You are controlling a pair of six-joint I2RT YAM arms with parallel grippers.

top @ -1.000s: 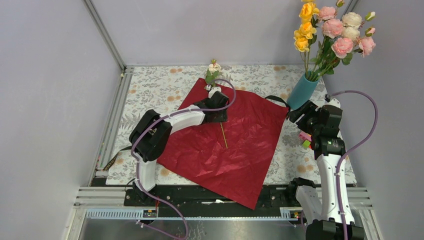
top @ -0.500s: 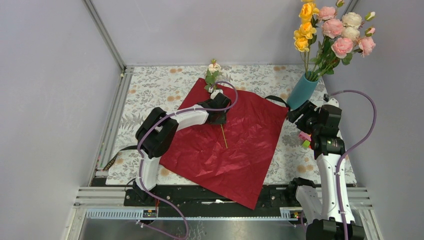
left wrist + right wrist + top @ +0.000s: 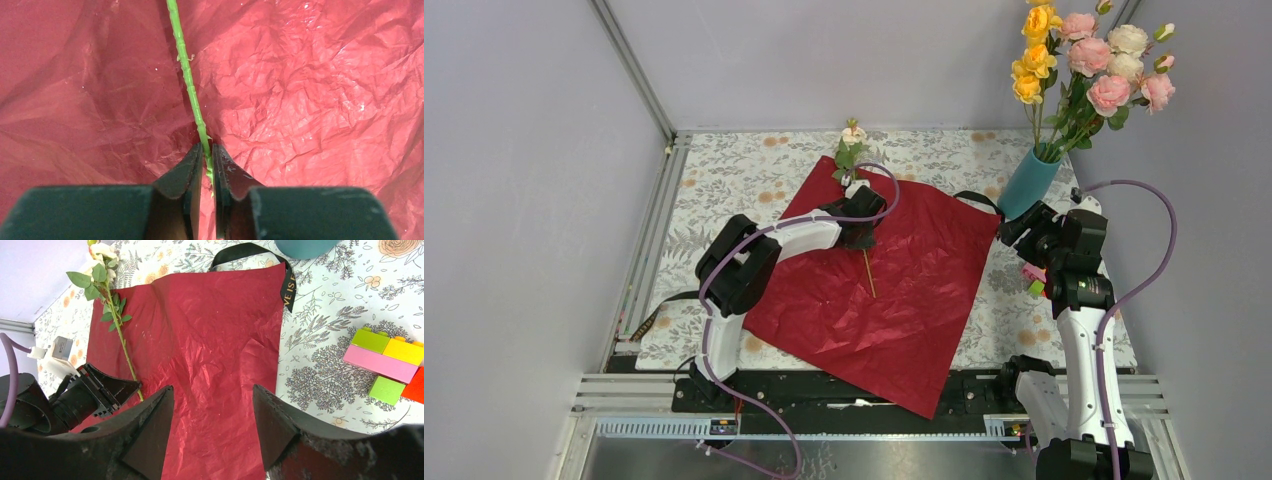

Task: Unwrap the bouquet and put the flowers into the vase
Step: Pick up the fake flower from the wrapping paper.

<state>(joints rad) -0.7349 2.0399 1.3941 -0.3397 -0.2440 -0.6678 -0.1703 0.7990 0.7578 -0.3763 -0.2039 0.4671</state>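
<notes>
The bouquet's dark red paper (image 3: 894, 290) lies spread flat on the table. One cream flower (image 3: 852, 134) with green leaves lies across its far corner, the thin stem (image 3: 187, 75) running toward the paper's middle. My left gripper (image 3: 208, 152) is shut on that stem, low over the paper (image 3: 310, 90). The teal vase (image 3: 1027, 184) stands at the back right, holding pink, cream and yellow flowers (image 3: 1089, 60). My right gripper (image 3: 212, 395) hovers open near the vase's base with nothing between its fingers. It looks across the paper (image 3: 210, 340) at the lying flower (image 3: 107, 290).
The black ribbon (image 3: 977, 198) loops off the paper's right corner toward the vase. A multicoloured block toy (image 3: 387, 360) sits on the floral tablecloth (image 3: 724, 180) right of the paper, under the right arm. Grey walls enclose the table.
The left gripper has closed on the flower's stem, after the left arm's elbow shifted slightly right. The flower, paper and right arm have stayed in place.
</notes>
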